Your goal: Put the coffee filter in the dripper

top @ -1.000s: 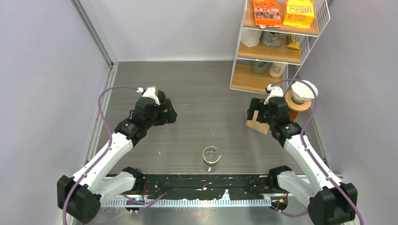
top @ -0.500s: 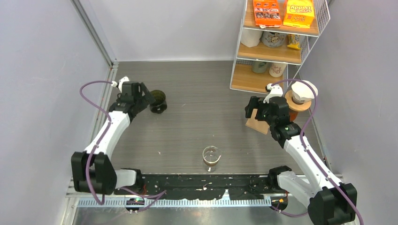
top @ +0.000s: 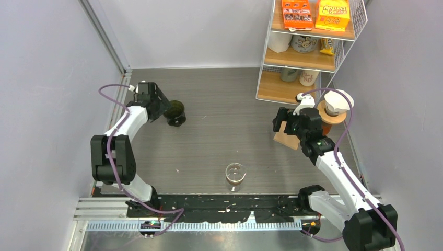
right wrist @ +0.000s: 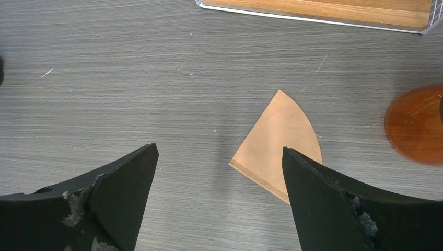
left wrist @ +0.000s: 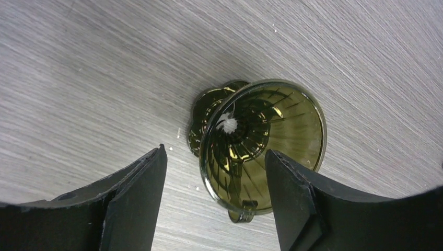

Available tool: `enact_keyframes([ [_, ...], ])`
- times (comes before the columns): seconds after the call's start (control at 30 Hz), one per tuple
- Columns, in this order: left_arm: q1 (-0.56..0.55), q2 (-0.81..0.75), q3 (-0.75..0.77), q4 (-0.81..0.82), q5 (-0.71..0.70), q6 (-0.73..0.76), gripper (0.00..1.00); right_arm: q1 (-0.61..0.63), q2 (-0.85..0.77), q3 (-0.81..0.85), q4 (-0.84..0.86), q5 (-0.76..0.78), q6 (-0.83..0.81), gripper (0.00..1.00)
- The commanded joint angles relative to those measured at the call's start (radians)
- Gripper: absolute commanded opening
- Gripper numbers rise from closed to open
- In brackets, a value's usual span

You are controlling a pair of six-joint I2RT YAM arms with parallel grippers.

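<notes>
Moved: left arm point(top: 128, 117) swinging out to desk point(top: 224, 104) left edge; left gripper point(left wrist: 215, 151) now straddling dripper point(left wrist: 261, 141), jaws open but narrowing, not touching yet.
Filter: coffee filter point(right wrist: 277, 146) lying flat nr right edge; right gripper point(right wrist: 219, 151) hovering over it, wide open, empty.
Meaning: prob. bracing dripper first; filter pickup not yet done.

White shells and black joints on my left arm point(top: 125, 123) and right arm point(top: 339, 175), a purple cable point(top: 111, 86) along each; my right tool point(right wrist: 220, 149) fingers point(right wrist: 109, 204) look scuffed.
</notes>
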State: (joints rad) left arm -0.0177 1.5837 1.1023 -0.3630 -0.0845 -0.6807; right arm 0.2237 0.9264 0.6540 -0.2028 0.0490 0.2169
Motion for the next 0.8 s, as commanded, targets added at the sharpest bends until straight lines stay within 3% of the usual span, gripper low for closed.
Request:
enact_keyframes([
  [0.0,0.005,0.052,0.071,0.042,0.023,0.004,0.72,0.005,-0.014,0.006,0.03,-0.003,-0.006,0.96],
  [0.13,0.005,0.11,0.112,0.021,0.032,0.006,0.62,0.005,-0.012,0.006,0.029,-0.003,-0.006,0.96],
  [0.37,0.005,0.171,0.158,-0.01,0.04,0.019,0.31,0.005,-0.004,0.007,0.028,-0.004,-0.007,0.95],
  [0.57,0.005,0.202,0.196,-0.037,0.046,0.045,0.18,0.006,0.005,0.012,0.019,-0.004,-0.008,0.95],
  [0.7,0.005,0.212,0.231,-0.069,0.078,0.056,0.0,0.005,0.001,0.011,0.017,-0.004,-0.009,0.95],
  [0.77,0.005,0.192,0.22,-0.062,0.115,0.059,0.0,0.005,0.002,0.011,0.018,-0.006,-0.011,0.95],
])
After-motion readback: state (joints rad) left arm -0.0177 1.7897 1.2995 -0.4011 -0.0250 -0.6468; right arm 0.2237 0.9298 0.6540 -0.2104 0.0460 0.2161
